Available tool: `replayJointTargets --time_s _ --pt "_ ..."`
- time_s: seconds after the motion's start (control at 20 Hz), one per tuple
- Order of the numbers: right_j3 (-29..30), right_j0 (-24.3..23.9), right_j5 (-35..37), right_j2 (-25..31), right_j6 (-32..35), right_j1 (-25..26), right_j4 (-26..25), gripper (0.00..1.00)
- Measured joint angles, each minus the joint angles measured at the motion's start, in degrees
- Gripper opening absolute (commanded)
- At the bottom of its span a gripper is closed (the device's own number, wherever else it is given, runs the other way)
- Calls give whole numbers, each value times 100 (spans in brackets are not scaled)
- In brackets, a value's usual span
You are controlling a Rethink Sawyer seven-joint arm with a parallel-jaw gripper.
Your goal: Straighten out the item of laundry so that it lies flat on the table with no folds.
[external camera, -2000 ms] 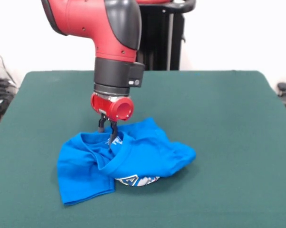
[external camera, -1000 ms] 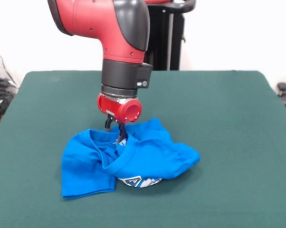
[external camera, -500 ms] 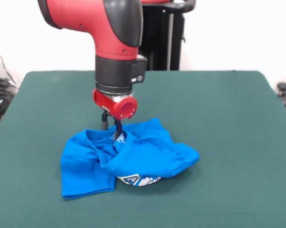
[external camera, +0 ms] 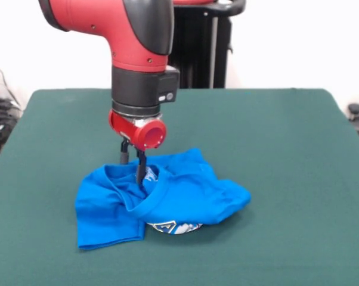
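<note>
1. Lying bunched on the near-left part of the green desk (external camera: 275,137), the blue T-shirt (external camera: 179,199) is folded over itself, its white printed graphic only peeking out under the front fold – far from flat.
2. The hand (external camera: 133,168) reaches down at the collar area, near the back of the heap; its two dark fingers (external camera: 140,167) stand spread apart at the neckline, not pinched on the cloth.
3. A thin pinch on soft cotton may slip free if the arm pulls quickly, leaving the shirt as crumpled as it is.
4. If both layers are caught at the collar, a pull likely drags the whole bundle across the desk instead of opening it.
5. Lifting straight up risks the lower folds rolling tighter – the sleeve at the left could tuck underneath.
6. Pulling leftward may carry cloth toward the desk's edge.
</note>
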Motion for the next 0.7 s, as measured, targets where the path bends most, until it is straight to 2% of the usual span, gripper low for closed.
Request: replayJointTargets --time_s 0.05,0.2,0.7 --pt "-50 -11 0 0 0 2 -67 0" --pt "-72 -30 12 11 0 1 -96 0" --pt "-148 -513 568 191 0 2 -103 0"
